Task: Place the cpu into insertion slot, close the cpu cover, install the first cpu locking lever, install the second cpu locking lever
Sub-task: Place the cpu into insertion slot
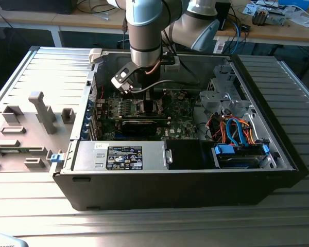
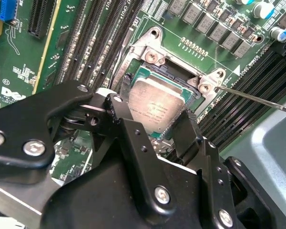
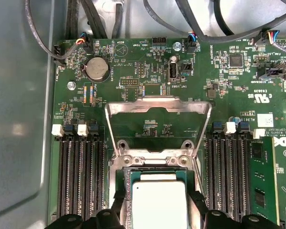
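On my feed, the exterior view shows a work table point(image 1: 278, 216) of ribbed grey metal, unevenly lit, with a pale sheen on the ribs. Behind it stand two wooden-topped benches: one point(image 1: 41, 19) on the exterior view's left, on a white leg point(image 1: 55, 36), and one point(image 1: 293, 32) on the right. Loose cables point(image 1: 95, 7) lie across them. Underneath it is dark.

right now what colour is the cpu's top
Silvery grey; the cpu shows best in the second wrist view.
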`<state>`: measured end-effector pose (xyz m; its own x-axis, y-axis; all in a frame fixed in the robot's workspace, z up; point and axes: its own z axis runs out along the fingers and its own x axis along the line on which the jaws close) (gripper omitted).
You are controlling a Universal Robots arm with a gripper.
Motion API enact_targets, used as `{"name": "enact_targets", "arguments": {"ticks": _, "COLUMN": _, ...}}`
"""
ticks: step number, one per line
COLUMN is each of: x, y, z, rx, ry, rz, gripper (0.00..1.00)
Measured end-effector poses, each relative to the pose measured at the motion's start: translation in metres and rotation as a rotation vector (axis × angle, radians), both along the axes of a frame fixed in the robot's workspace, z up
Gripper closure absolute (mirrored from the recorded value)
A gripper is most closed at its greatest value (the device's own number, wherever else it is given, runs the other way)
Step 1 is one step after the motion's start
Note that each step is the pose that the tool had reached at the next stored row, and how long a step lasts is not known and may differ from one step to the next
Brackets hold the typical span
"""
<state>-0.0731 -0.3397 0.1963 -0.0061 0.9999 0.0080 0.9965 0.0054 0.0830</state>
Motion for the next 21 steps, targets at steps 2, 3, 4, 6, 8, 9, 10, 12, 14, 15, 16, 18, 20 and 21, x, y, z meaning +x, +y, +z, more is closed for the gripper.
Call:
{"name": "enact_targets", "arguments": {"ticks": 2, "x": -0.0001, "y": -0.0001, "z": 0.0002, "rx": -0.0005, "ry": 0.0004, "rz": 0.0, "gripper": 0.38}}
{"name": "enact_targets", "arguments": {"ticks": 3, "x": -0.0001, "y": -0.0001, "z": 0.0002, "rx": -0.0006, "ry": 0.0004, "rz": 0.0, "gripper": 0.38}}
{"name": "enact_targets", "arguments": {"ticks": 4, "x": -0.0001, "y": 0.0, "z": 0.0001, "rx": -0.0006, "ry": 0.0004, "rz": 0.0, "gripper": 0.38}}
{"name": "enact_targets", "arguments": {"ticks": 6, "x": -0.0001, "y": 0.0021, "z": 0.0001, "rx": -0.0005, "ry": 0.0003, "rz": 0.0, "gripper": 0.38}}
{"name": "enact_targets", "arguments": {"ticks": 8, "x": -0.0001, "y": 0.0041, "z": 0.0002, "rx": -0.0007, "ry": 0.0005, "rz": 0.0, "gripper": 0.38}}
{"name": "enact_targets", "arguments": {"ticks": 9, "x": -0.0001, "y": 0.0046, "z": 0.0001, "rx": -0.0007, "ry": 0.0004, "rz": 0.0, "gripper": 0.38}}
{"name": "enact_targets", "arguments": {"ticks": 10, "x": -0.0001, "y": 0.0052, "z": 0.0002, "rx": -0.0008, "ry": 0.0005, "rz": 0.0, "gripper": 0.38}}
{"name": "enact_targets", "arguments": {"ticks": 12, "x": 0.0, "y": 0.0059, "z": 0.0001, "rx": -0.0005, "ry": 0.0005, "rz": 0.0, "gripper": 0.38}}
{"name": "enact_targets", "arguments": {"ticks": 14, "x": 0.0, "y": 0.006, "z": 0.0001, "rx": -0.0005, "ry": 0.0004, "rz": 0.0, "gripper": 0.38}}
{"name": "enact_targets", "arguments": {"ticks": 15, "x": 0.0, "y": 0.006, "z": 0.0003, "rx": -0.0004, "ry": 0.0003, "rz": 0.0, "gripper": 0.38}}
{"name": "enact_targets", "arguments": {"ticks": 16, "x": 0.0001, "y": 0.0061, "z": 0.001, "rx": 0.0002, "ry": -0.0002, "rz": 0.0, "gripper": 0.38}}
{"name": "enact_targets", "arguments": {"ticks": 18, "x": 0.0, "y": 0.0052, "z": 0.0015, "rx": -0.0003, "ry": 0.0001, "rz": 0.0, "gripper": 0.38}}
{"name": "enact_targets", "arguments": {"ticks": 20, "x": 0.0, "y": 0.0034, "z": 0.0015, "rx": -0.0005, "ry": 0.0001, "rz": 0.0, "gripper": 0.38}}
{"name": "enact_targets", "arguments": {"ticks": 21, "x": 0.0, "y": 0.0021, "z": 0.0015, "rx": -0.0005, "ry": 0.0001, "rz": 0.0, "gripper": 0.38}}
